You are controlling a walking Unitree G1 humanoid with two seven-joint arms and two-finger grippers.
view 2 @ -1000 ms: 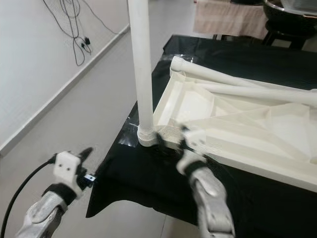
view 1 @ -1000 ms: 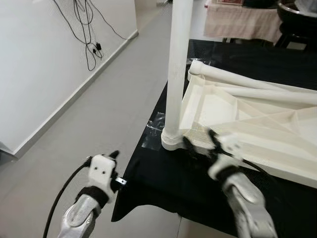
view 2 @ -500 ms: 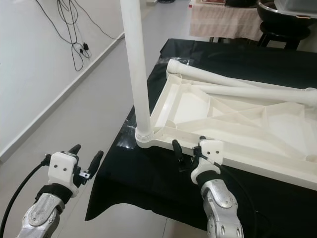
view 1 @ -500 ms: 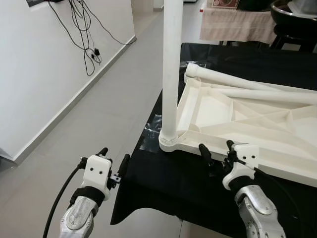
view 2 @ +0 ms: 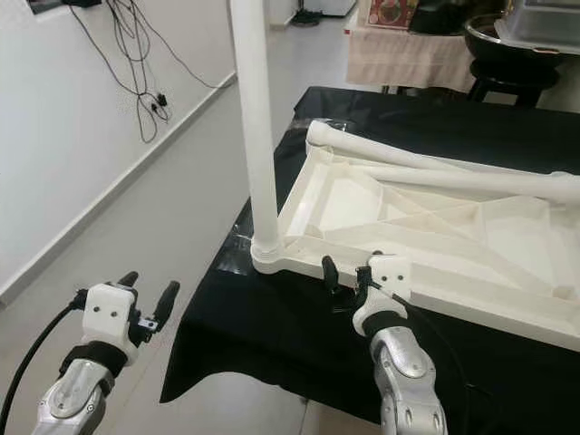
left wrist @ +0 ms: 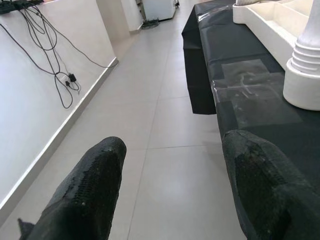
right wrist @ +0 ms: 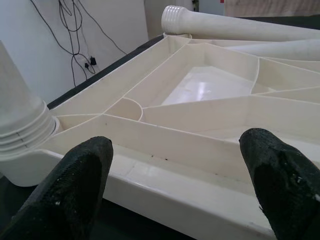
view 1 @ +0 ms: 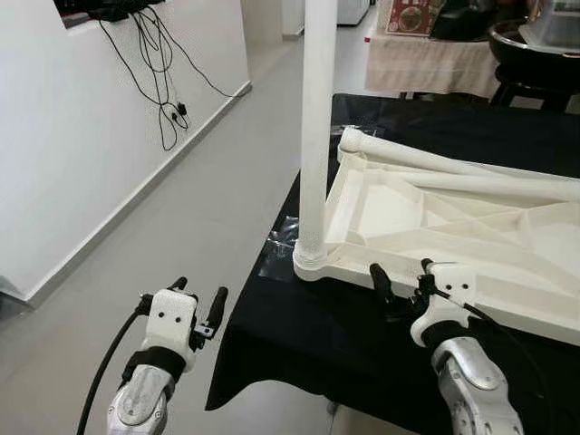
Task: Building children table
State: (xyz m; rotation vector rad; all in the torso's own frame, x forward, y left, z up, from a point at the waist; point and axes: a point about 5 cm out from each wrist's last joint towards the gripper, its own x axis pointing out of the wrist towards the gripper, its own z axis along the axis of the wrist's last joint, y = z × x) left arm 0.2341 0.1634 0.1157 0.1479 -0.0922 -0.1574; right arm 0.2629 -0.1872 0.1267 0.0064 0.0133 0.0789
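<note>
From the head views, one cream tabletop [view 1: 453,227] lies upside down on a black cloth [view 1: 308,335], ribs upward. One leg [view 1: 317,127] stands upright in its near left corner socket; two more legs [view 1: 471,177] lie flat across its far side. The right gripper [view 1: 401,288] hovers just near the tabletop's near edge, fingers apart, empty. The left gripper [view 1: 197,304] hangs over the floor [view 1: 181,227], left of the cloth, open and empty.

Left wrist view: two black fingers [left wrist: 90,190] spread wide over grey tiles, the leg's base far right.

Right wrist view: two fingers [right wrist: 75,185] wide apart before the tabletop's rim.
</note>
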